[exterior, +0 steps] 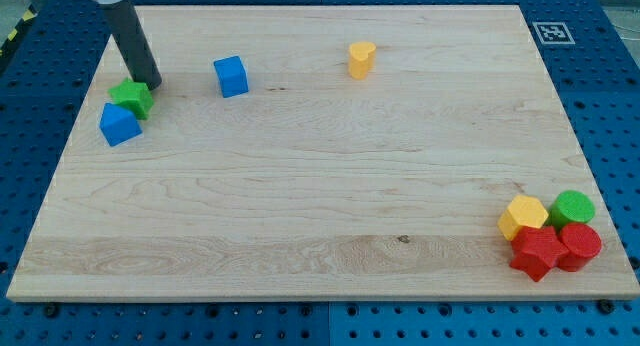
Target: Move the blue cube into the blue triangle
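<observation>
The blue cube (pixel 231 76) sits near the view's top, left of centre. A second blue block (pixel 120 124), which looks like the triangle, lies at the far left, touching a green block (pixel 131 96) just above it. My tip (pixel 153 85) is at the green block's upper right edge, left of the blue cube with a gap between them. The rod leans up toward the view's top left corner.
A yellow block (pixel 361 59) sits near the top centre. At the bottom right corner a yellow block (pixel 523 216), a green cylinder (pixel 572 207), a red star-like block (pixel 538 252) and a red cylinder (pixel 580 244) cluster together. The board's edge (pixel 60 176) runs close to the left blocks.
</observation>
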Robot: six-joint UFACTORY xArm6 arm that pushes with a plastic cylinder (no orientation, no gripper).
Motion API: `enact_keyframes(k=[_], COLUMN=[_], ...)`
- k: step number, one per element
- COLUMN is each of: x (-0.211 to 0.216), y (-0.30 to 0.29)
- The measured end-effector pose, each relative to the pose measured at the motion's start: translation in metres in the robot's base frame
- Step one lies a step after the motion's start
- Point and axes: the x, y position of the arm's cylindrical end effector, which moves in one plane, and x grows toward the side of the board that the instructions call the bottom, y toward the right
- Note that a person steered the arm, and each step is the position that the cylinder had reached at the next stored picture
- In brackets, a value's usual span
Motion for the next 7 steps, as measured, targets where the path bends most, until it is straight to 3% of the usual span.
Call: enact_keyframes(k=[2, 3, 7], x=[-0.07, -0.073, -0.057], y=[0.067, 0.105, 0.107])
